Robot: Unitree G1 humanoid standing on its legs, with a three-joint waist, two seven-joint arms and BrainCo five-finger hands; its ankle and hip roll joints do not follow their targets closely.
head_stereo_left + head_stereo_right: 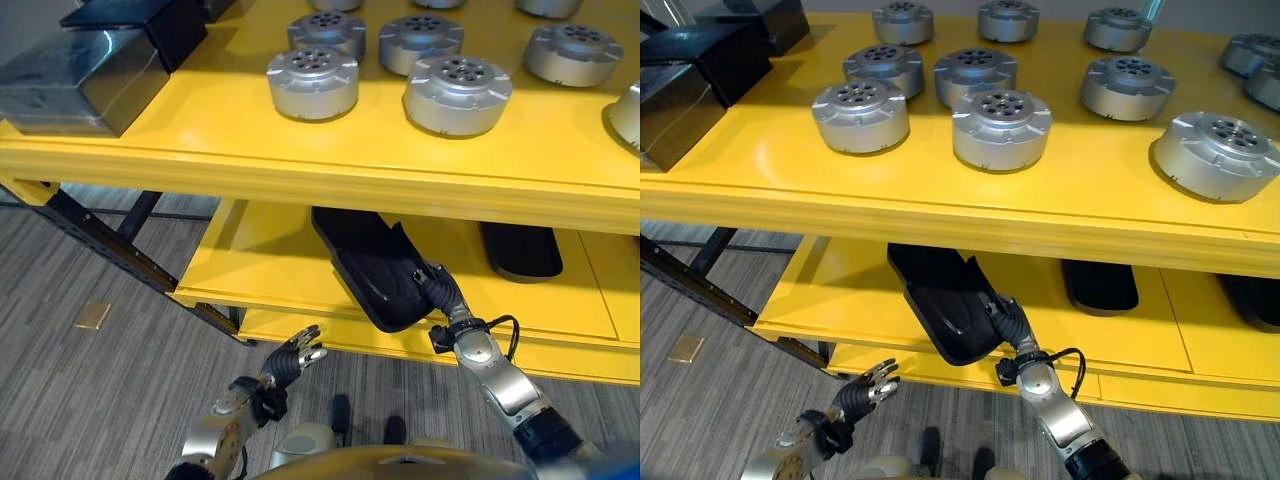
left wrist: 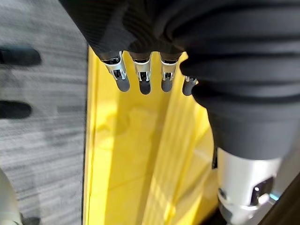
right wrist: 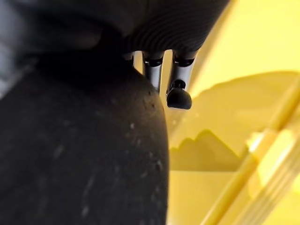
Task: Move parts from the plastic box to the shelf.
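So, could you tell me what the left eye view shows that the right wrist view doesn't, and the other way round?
Left eye view: the upper shelf with silver round parts and dark boxes, another black part further right on the lower shelf, and the left hand, open, low over the floor. Right wrist view: the speckled surface of the black part from very close. Both: the right hand at that black part, and the yellow lower shelf.

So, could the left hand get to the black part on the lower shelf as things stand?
Probably yes: the left hand hangs open below the lower shelf edge, nothing between it and the black part, whose near end the right hand already holds.
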